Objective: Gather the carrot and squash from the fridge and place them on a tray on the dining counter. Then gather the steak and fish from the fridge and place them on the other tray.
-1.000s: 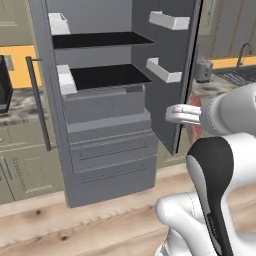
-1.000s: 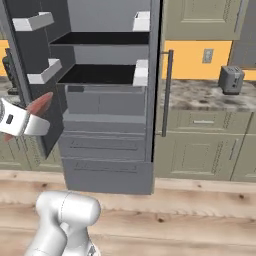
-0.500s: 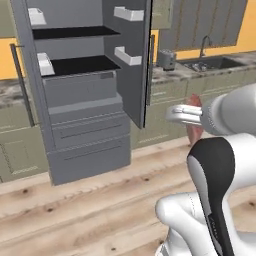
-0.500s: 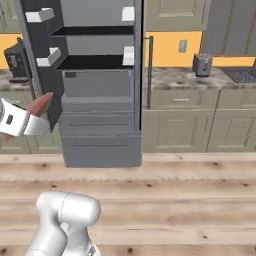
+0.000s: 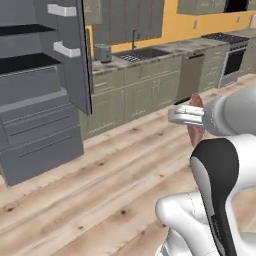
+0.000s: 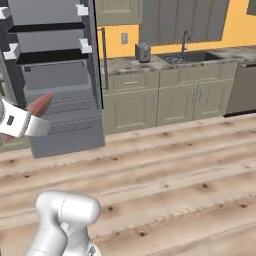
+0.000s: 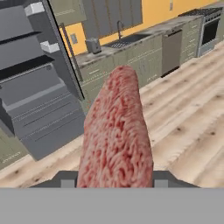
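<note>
My gripper [image 7: 114,182] is shut on the steak [image 7: 116,135], a long slab of marbled red-pink meat that stands up between the fingers. In the left base view the steak [image 5: 195,102] pokes out above and below the white hand [image 5: 184,115], held in the air over the wooden floor. From the right base view, the steak's red tip [image 6: 41,103] sticks up from the hand at the left edge. The grey fridge [image 5: 40,100] stands behind to the left with its door open. The carrot, squash, fish, trays and dining counter are out of view.
A run of green-grey cabinets with a sink [image 5: 142,52] and a toaster [image 5: 102,51] lines the far wall, with a dishwasher [image 5: 191,75] and a stove [image 5: 231,50] further right. Wooden floor [image 6: 165,165] stretches between me and the cabinets.
The whole picture has slid left, so the base has turned away from the fridge towards the sink counter. The steak stays in the gripper.
</note>
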You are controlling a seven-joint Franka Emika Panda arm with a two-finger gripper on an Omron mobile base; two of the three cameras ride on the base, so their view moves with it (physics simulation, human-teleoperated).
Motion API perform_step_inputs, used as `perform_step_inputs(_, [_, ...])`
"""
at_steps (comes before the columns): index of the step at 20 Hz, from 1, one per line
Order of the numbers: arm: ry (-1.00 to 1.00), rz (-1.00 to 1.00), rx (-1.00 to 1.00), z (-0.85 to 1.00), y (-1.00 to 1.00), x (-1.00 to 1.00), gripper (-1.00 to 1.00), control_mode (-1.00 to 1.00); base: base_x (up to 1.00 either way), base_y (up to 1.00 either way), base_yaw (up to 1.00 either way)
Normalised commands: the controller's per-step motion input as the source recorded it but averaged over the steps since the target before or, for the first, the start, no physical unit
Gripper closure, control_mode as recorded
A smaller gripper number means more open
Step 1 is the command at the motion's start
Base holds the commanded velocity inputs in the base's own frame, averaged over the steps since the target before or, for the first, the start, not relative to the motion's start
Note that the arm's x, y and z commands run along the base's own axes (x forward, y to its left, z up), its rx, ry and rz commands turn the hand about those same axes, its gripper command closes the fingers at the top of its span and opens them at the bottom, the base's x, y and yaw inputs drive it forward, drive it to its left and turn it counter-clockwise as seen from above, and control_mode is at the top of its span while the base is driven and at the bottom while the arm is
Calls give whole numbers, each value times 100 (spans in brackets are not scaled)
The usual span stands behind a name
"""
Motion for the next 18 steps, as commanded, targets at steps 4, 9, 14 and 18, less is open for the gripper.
perform_step_inputs(4, [0, 0, 0, 0, 0, 0, 100, 100, -100, 5, -45])
perform_step_inputs(9, [0, 0, 0, 0, 0, 0, 100, 100, -100, 0, -40])
perform_step_inputs(14, [0, 0, 0, 0, 0, 0, 100, 100, -100, -3, -33])
perform_step_inputs(18, [0, 0, 0, 0, 0, 0, 100, 100, -100, -30, -27])
